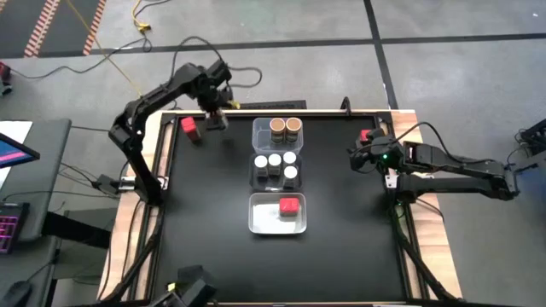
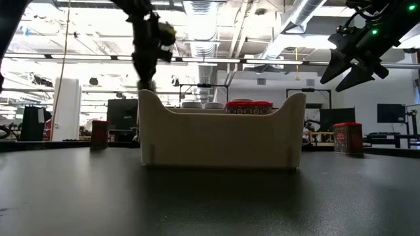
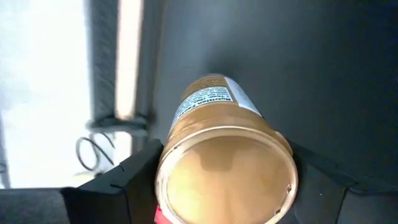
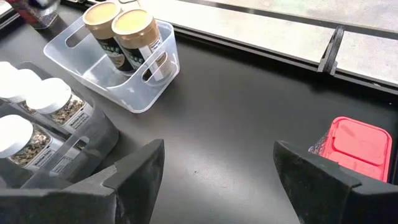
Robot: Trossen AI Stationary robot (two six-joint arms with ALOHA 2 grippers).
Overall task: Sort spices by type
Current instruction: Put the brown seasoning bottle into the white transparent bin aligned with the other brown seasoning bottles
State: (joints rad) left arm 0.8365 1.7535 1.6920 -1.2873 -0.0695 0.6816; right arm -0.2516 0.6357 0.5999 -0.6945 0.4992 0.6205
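Left wrist view: left claw [image 3: 224, 186] clenches a round tan-topped jar [image 3: 225, 162]; right claw [image 4: 217, 180] hangs released.

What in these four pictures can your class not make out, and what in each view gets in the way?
- Low view: the jars behind the front bin; its wall hides all but their tops.
- Left wrist view: whatever lies under the tan-topped jar in the left gripper; the jar blocks it.
- Right wrist view: the red-topped jar by the right gripper; a finger covers part of it.
- High view: the jar labels, too small to read.
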